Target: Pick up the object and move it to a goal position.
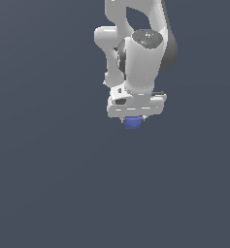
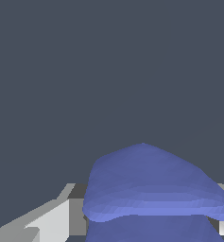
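**Blue-violet blob lodged under the white gripper**

We see a smooth, glossy white arm [image 1: 140, 53] built of rounded, tube-like segments, with a dark grey joint behind it and a speckled grey cap on top of the nearest cylinder. It ends in a flat, boxy white hand, and below that sits the gripper [image 1: 133, 119], pointing down over a plain, matte slate-grey ground [image 1: 48, 184] that carries no texture or markings.

The object [image 1: 133, 123] pokes out just beneath the hand in the exterior view: a small, stubby, blue-violet lump, matte, clearly narrower than the hand above it, with a rounded lower edge. In the wrist view the object [image 2: 151, 189] fills the near part of the picture (it looks far bigger here only because the camera sits right beside it). Its surface is faceted in soft, low-polygon bands, domed on one side and flaring into a wider lip, below which a darker violet body continues.

A pale grey, sharp-edged, blocky finger [image 2: 47, 222] flanks it on one side, and a small corner of another light part shows at the opposite edge. The fingers appear pressed against the blob on both sides, so we read the pincer as closed on it. We cannot tell whether the blob touches the ground.
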`<move>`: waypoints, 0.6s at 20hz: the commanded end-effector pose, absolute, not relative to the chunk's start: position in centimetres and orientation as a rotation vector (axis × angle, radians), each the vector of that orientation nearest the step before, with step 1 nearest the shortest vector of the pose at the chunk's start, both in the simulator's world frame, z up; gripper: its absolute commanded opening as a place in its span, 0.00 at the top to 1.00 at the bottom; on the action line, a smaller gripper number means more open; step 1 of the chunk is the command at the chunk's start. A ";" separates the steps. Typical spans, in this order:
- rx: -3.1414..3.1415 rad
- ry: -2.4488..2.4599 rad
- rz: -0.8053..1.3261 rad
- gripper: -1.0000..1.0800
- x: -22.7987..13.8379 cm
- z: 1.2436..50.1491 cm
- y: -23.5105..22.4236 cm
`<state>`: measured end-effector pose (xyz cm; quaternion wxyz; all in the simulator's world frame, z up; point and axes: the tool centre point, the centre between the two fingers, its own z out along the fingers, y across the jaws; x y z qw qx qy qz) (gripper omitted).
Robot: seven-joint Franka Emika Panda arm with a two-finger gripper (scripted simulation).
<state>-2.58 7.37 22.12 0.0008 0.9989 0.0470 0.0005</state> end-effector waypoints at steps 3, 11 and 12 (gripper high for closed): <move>3.136 0.147 0.000 1.00 -1.9 26.7 9.7; 3.137 0.147 0.000 1.00 -0.5 34.2 13.7; 3.137 0.147 0.000 1.00 -0.3 35.0 14.1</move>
